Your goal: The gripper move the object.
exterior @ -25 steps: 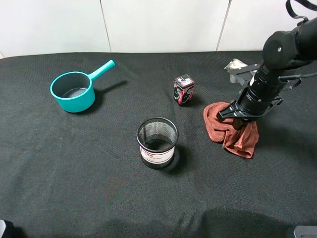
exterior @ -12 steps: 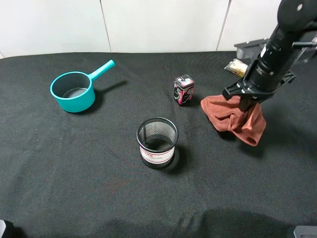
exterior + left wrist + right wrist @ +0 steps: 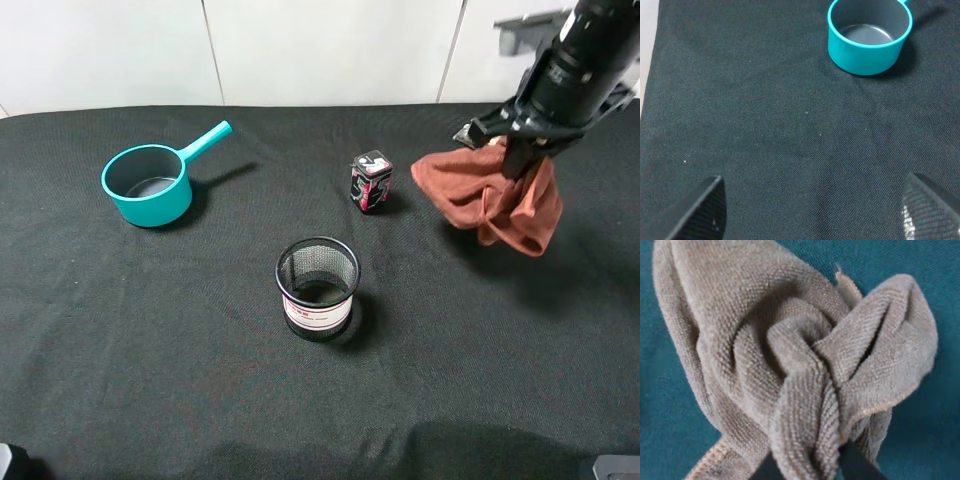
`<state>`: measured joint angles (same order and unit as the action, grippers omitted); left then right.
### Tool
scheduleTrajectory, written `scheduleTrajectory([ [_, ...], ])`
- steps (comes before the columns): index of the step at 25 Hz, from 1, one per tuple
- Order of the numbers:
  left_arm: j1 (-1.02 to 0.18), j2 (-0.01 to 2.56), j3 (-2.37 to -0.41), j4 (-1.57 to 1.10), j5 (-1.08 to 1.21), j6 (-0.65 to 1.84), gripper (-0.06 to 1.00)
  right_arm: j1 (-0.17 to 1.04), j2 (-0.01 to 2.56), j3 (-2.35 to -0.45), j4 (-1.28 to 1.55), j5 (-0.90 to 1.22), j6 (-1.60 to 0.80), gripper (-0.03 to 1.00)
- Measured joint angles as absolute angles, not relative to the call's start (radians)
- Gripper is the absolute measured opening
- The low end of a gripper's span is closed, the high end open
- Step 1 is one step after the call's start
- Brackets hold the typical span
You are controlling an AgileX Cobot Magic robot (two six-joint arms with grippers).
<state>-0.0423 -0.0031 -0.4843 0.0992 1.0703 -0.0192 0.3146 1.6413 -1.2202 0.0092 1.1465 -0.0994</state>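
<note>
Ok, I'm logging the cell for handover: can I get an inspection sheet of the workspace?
Surface: black cloth covers the table.
Job's things: rust-red rag hangs bunched from the right gripper, above the cloth.
Clutter: teal pot, mesh cup and small pink-black box, all upright and apart.
Grippers: right shut on the rag; left gripper open, holding nothing, near the teal pot.
Cables: nothing seen.
Surroundings: white panelled wall behind the table.

Right pincer (image 3: 518,152) aloft, pointing down, clamped on rag (image 3: 490,195); left pincer (image 3: 815,212) jaws spread wide.
</note>
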Motion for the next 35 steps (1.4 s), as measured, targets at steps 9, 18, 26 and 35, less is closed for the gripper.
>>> scheduleTrajectory([
  [9,-0.042,-0.003,-0.484,0.099,1.07,-0.019,0.71,0.316,1.59,-1.333,0.009,1.214,-0.107,0.02],
  [18,-0.042,-0.003,-0.484,0.099,1.07,-0.019,0.71,0.316,1.585,-1.334,0.04,1.217,-0.107,0.02],
  [26,-0.042,-0.003,-0.484,0.099,1.07,-0.019,0.71,0.317,1.585,-1.334,0.04,1.205,-0.107,0.02],
  [35,-0.042,-0.003,-0.484,0.099,1.07,-0.019,0.71,0.317,1.644,-1.371,0.024,1.128,-0.088,0.02],
])
